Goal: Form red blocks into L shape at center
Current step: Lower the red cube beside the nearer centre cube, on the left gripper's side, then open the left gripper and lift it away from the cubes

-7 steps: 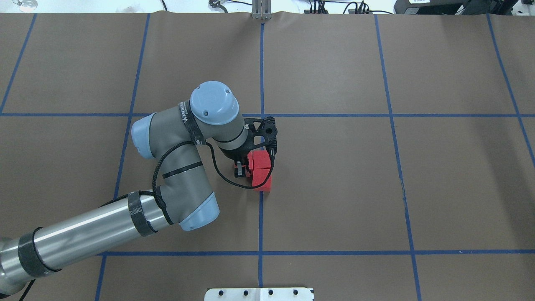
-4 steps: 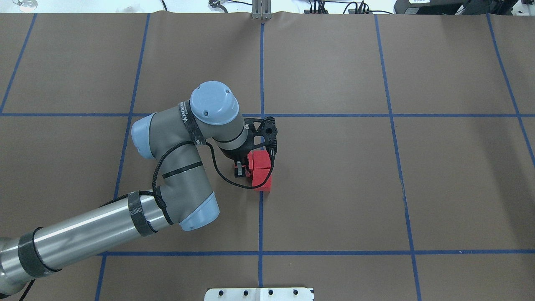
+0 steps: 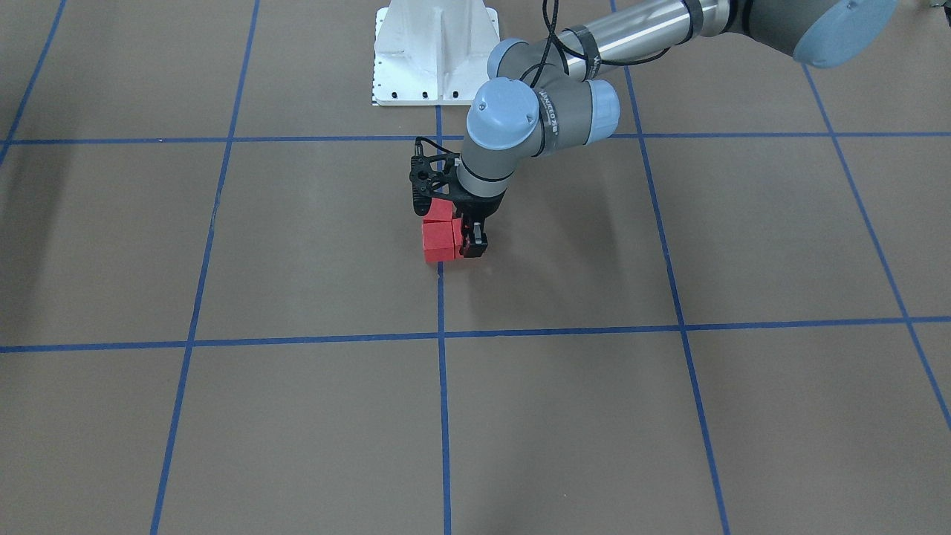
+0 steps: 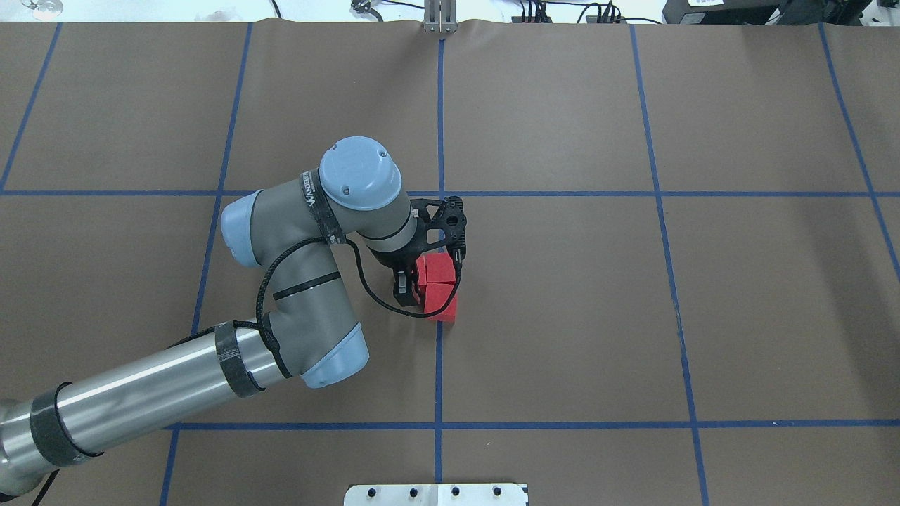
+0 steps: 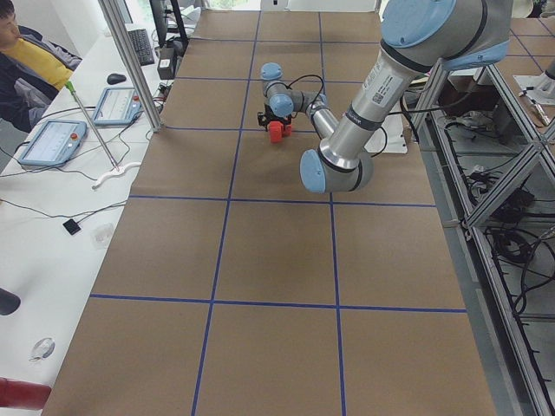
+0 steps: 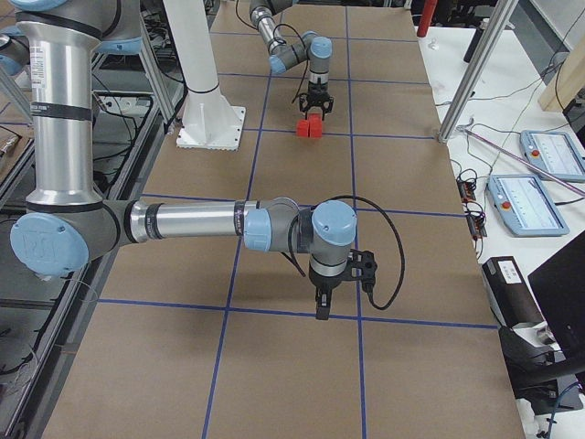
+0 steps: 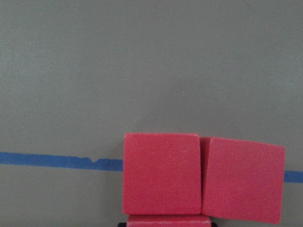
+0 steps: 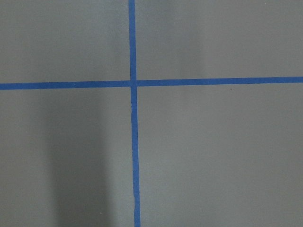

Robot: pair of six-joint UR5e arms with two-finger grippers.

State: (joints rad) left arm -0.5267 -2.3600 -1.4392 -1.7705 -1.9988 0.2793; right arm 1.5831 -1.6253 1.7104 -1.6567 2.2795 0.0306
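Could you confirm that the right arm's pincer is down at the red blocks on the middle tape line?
Not quite: it is the left pincer down at the red blocks on the middle tape line, as the overhead view shows.

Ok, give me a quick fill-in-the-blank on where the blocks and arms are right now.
1. The blocks sit on a ___ tape line.
2. The gripper beside them belongs to the ___ arm.
3. The left wrist view shows ___ blocks whole, side by side.
4. The right wrist view shows ___ blocks.
Missing words: blue; left; two; no.
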